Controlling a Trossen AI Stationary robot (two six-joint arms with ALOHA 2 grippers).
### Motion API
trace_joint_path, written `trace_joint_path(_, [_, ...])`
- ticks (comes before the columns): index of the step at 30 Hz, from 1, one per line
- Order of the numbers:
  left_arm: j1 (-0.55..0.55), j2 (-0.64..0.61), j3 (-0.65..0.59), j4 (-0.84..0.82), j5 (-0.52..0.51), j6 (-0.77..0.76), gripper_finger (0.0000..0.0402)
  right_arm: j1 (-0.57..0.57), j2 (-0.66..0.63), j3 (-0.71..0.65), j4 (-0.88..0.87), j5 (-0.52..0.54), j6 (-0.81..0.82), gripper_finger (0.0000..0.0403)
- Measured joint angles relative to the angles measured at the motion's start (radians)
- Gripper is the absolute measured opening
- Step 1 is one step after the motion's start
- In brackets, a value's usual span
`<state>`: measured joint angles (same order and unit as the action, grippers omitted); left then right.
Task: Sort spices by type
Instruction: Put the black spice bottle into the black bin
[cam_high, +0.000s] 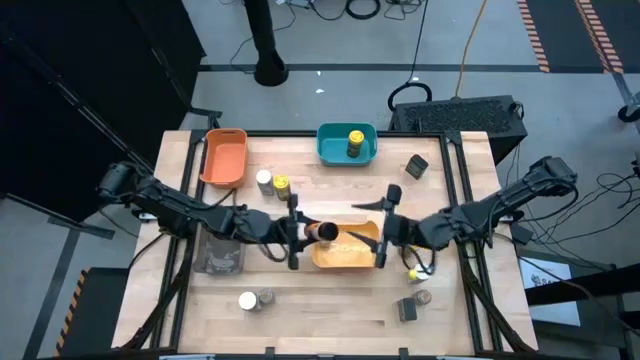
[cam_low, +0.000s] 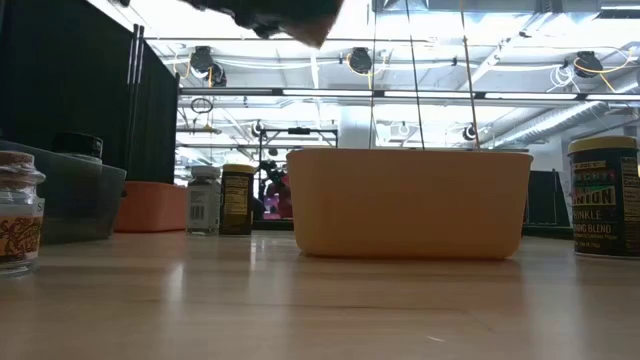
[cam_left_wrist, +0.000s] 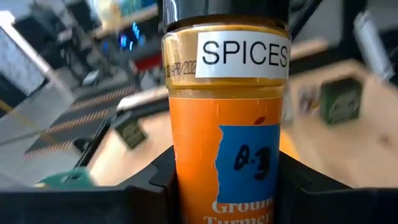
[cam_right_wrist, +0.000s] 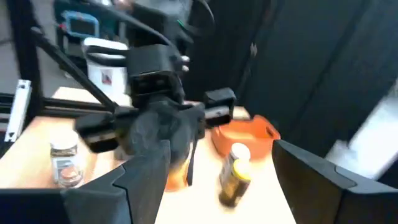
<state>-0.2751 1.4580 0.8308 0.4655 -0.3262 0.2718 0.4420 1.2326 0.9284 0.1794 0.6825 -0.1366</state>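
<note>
The left gripper (cam_high: 296, 231) is clamping an orange turmeric jar (cam_left_wrist: 227, 118) beside the yellow bin (cam_high: 345, 257); the right gripper (cam_high: 384, 232) is standing apart

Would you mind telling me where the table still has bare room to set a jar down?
Bare wood lies along the near edge between the two front-left jars and the dark jar, and between the orange bin and teal bin. The centre around the yellow bin is crowded by both arms.

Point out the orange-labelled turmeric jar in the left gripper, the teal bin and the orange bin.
Orange-labelled turmeric jar (cam_left_wrist: 227, 118): left wrist view, on its label.
Teal rectangular plastic bin (cam_high: 331, 152): high view, on its left rim.
Orange rectangular plastic bin (cam_high: 224, 160): high view, on its bare floor.
</note>
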Motion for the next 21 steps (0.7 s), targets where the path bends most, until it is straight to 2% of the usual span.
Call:
trace_joint_path(3, [-0.004,-0.004,-0.074,0.246,0.068,-0.002,0.0149,0.015,0.006,-0.15,0.311,-0.054,-0.137,0.0265])
trace_joint_path(5, [-0.006,-0.004,-0.105,0.325,0.094,-0.001,0.0149,0.014,0.015,-0.215,0.501,-0.105,-0.209,0.0265])
trace_joint_path(7, [-0.009,-0.002,-0.123,0.359,0.094,0.0,0.0148,0.011,0.013,-0.246,0.618,-0.142,-0.245,0.0265])
trace_joint_path(11, [-0.015,-0.002,-0.12,0.389,0.097,0.006,0.0148,-0.029,0.059,-0.228,0.624,-0.265,-0.201,0.0265])
trace_joint_path(17, [-0.013,0.003,-0.12,0.423,0.102,0.04,0.0147,-0.085,0.158,-0.169,0.636,-0.27,-0.163,0.0265])
trace_joint_path(21, [-0.014,0.004,-0.12,0.416,0.11,0.033,0.0147,-0.117,0.215,-0.107,0.639,-0.346,-0.14,0.0265])
